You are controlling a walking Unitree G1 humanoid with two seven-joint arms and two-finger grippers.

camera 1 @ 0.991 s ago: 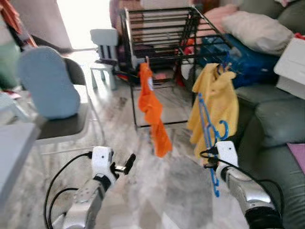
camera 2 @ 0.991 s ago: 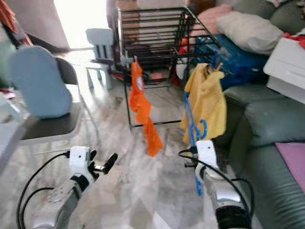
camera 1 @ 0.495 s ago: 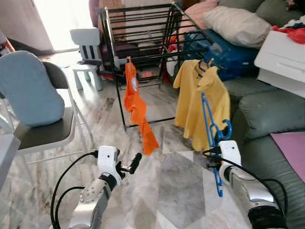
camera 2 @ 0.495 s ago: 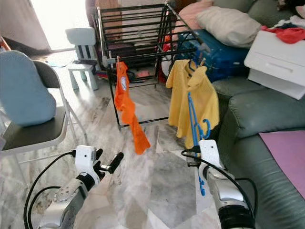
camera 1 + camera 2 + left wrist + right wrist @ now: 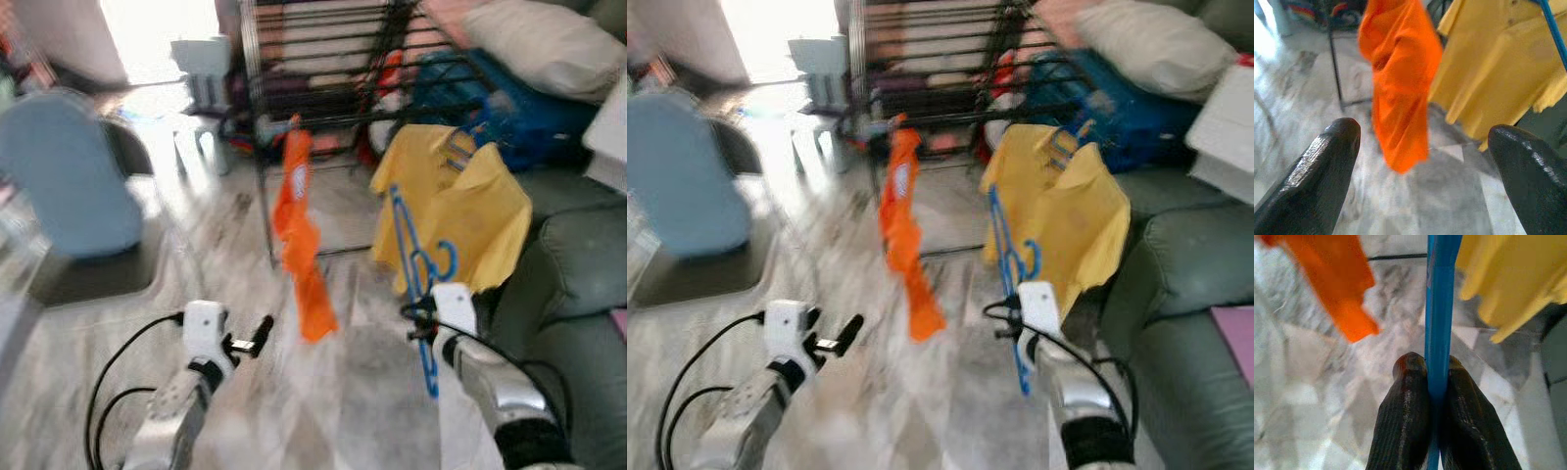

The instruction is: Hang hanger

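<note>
Green sofa on the robot's right, black drying rack straight ahead on the marble floor; head views are motion-blurred. Grey chair with a blue cushion to the left. Yellow shirt hangs off the rack's near right corner, orange garment off its near left. Blue hanger is upright in front of the shirt, not on the rack. Right gripper jaws clamped tight on the hanger's flat bar, bar running straight up between them. Left gripper jaws wide apart, nothing in them, low and facing the orange garment.
</note>
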